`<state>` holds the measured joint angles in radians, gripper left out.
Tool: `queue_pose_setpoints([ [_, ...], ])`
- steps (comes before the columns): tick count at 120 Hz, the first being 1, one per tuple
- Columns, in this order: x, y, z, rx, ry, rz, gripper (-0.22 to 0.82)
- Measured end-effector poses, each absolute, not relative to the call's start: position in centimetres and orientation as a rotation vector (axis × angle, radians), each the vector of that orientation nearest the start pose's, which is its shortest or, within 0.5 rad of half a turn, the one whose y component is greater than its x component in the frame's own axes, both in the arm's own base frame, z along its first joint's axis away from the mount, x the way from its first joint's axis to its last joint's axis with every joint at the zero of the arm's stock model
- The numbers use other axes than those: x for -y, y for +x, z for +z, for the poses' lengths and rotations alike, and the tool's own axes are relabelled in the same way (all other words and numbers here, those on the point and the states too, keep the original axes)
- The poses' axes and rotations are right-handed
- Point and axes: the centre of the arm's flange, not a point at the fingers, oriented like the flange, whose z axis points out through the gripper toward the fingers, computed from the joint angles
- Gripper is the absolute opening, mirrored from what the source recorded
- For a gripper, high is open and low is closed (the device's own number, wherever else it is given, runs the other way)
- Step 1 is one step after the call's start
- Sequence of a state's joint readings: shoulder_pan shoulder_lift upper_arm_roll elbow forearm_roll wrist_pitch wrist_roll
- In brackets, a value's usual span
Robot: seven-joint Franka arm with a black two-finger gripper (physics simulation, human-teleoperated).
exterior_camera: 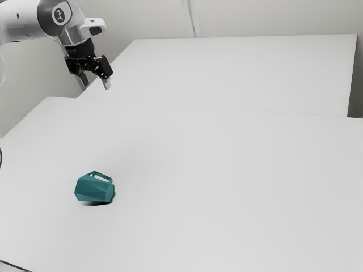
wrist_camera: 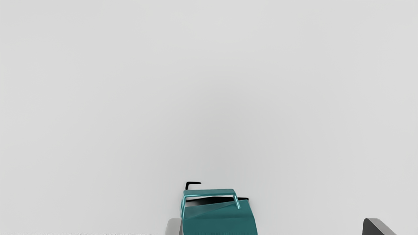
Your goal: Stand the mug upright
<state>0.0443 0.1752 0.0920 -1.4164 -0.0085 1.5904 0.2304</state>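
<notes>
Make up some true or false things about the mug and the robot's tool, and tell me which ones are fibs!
1. The mug is lying on its side on the table. True.
2. The mug is bright red. False: it is teal, a blue-green.
3. The tool is open. True.
4. The tool is holding the mug. False: the exterior view shows it up in the air, away from the mug.
5. The handle is on the upper side of the lying mug. True.
</notes>
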Motion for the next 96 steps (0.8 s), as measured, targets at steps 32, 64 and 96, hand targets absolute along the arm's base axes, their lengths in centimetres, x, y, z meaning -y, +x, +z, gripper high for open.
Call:
queue_pose_setpoints([
  [32,-7.7,60.3,59.9,-0.110,-3.134,0.006,0.60],
  [64,-9.3,56.4,57.9,-0.011,-3.222,0.053,0.60],
  [96,-16.9,52.0,52.3,0.185,-3.507,0.091,0.60],
])
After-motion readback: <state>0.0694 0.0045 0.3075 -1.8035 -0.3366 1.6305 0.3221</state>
